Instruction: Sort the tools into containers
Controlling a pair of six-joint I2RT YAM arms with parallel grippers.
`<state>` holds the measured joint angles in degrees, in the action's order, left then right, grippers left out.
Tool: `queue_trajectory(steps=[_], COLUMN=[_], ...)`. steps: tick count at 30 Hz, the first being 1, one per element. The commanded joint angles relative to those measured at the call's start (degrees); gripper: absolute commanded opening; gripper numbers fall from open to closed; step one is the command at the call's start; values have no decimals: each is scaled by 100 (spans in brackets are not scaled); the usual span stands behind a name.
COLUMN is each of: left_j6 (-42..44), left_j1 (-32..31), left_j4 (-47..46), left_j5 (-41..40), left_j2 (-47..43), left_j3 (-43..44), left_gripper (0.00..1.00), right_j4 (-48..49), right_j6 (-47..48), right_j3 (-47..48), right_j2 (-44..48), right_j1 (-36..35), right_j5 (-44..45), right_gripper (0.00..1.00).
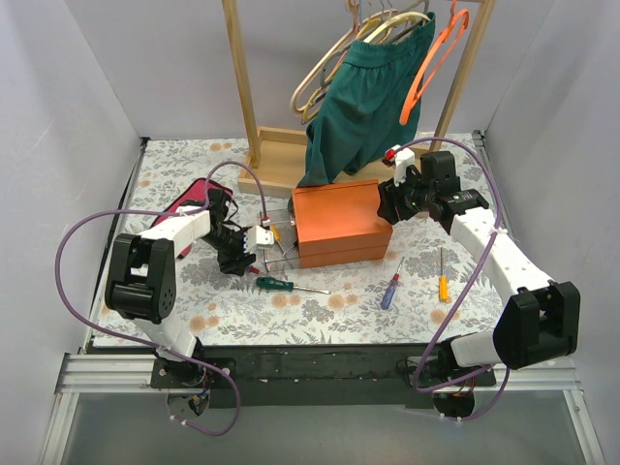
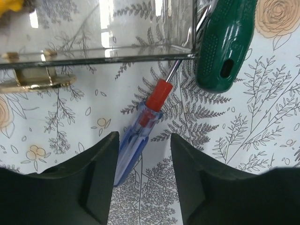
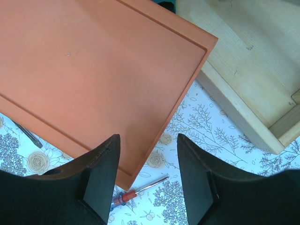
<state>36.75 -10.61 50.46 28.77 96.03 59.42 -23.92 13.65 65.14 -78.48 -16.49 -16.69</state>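
Below the left gripper, open and empty, its wrist view shows a blue screwdriver beside the clear box; right gripper, open, empty, hovers over the orange box.

We are seeing an orange box sitting on a white cloth printed with grey ferns and tan roses, a dark green screwdriver handle, a translucent blue handle with a red core, and a green garment.
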Motion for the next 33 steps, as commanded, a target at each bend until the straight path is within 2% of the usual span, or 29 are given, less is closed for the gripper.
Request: queue_trajectory(steps=[1,6,10,11,15,20,22,26,27,28,33], left_j6=[-80,-107,-63,-63,-63,-334,-843,-2301,-3270,-3837,-6071], left_j1=[6,6,41,76,410,639,753,850,815,754,402], left_j4=[-167,-492,-502,-441,287,1105,1405,1450,1110,811,-376], left_j5=[-311,-636,-759,-751,-478,-539,-452,477,863,954,1340], left_j2=[-119,-356,-830,-1066,-1709,-1886,-1737,-1359,-1272,-1149,-525], left_j3=[-167,-738,-1134,-1152,-933,-213,234,1130,1255,1343,2037], left_gripper=[43,37,16,14,10,7,6,4,0,0,0], right_j4=[81,98,98,98,90,116,125,186,195,195,195], right_j6=[-20,-47,-47,-47,-47,-90,-99,-143,-152,-152,-126], right_j3=[95,60,68,77,104,121,139,130,104,104,51], right_j2=[184,166,122,113,70,-44,-71,-98,-89,-97,-63], right_j1=[6,6,6,14,6,6,14,14,6,6,6], right_j5=[-63,-63,-36,-36,-19,-71,-106,-115,-124,-133,-80], right_gripper=[59,59,58,58,58,57,57,57,57,57,57])
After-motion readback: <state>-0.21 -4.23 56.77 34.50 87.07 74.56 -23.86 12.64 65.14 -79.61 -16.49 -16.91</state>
